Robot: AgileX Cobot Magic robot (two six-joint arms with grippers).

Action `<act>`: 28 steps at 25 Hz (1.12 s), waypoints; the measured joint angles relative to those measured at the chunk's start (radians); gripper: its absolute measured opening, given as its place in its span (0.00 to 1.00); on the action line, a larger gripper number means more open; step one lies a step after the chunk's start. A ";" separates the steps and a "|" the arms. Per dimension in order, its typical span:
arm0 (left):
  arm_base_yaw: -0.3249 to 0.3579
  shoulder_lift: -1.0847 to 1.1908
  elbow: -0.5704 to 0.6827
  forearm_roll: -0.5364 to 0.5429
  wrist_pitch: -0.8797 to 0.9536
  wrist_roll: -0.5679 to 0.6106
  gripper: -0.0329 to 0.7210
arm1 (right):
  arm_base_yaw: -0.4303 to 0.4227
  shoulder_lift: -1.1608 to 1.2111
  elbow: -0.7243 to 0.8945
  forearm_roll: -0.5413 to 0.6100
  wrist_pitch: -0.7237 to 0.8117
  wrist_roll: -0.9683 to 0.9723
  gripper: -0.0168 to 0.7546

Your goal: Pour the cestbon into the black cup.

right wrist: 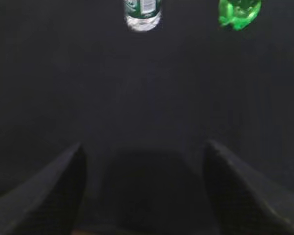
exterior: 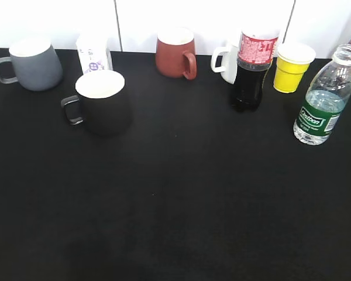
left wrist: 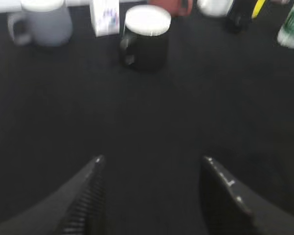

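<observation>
The left gripper (left wrist: 152, 196) is hanging spread and empty over the table's near edge; the black cup (exterior: 102, 102) is standing back-left. The cestbon (exterior: 323, 99) is waiting untouched at the right edge, with the right gripper (right wrist: 144, 191) gaping toward it. Next is probably both grippers closing empty.

Upright uncapped cestbon (right wrist: 143, 13) well ahead of the right claw (right wrist: 143, 188); upright black cup (left wrist: 147, 41) well ahead of the left claw (left wrist: 152, 193).
</observation>
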 joint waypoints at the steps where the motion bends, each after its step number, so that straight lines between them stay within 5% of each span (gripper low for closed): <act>1: 0.000 0.000 0.006 0.000 -0.005 0.000 0.65 | 0.000 0.000 0.012 -0.004 -0.039 0.001 0.75; 14: 0.009 0.000 0.007 0.010 -0.012 0.003 0.65 | -0.008 0.000 0.032 -0.017 -0.102 0.015 0.74; 16: 0.083 0.000 0.007 0.010 -0.012 0.003 0.65 | -0.062 0.000 0.032 -0.017 -0.102 0.015 0.74; 20: 0.343 0.000 0.007 0.010 -0.012 0.003 0.59 | -0.234 0.000 0.033 -0.017 -0.102 0.015 0.74; 23: 0.512 -0.019 0.007 0.010 -0.013 0.003 0.58 | -0.255 -0.001 0.033 -0.017 -0.102 0.015 0.74; 28: 0.576 -0.019 0.007 0.010 -0.013 0.003 0.52 | -0.256 -0.001 0.033 -0.017 -0.102 0.015 0.74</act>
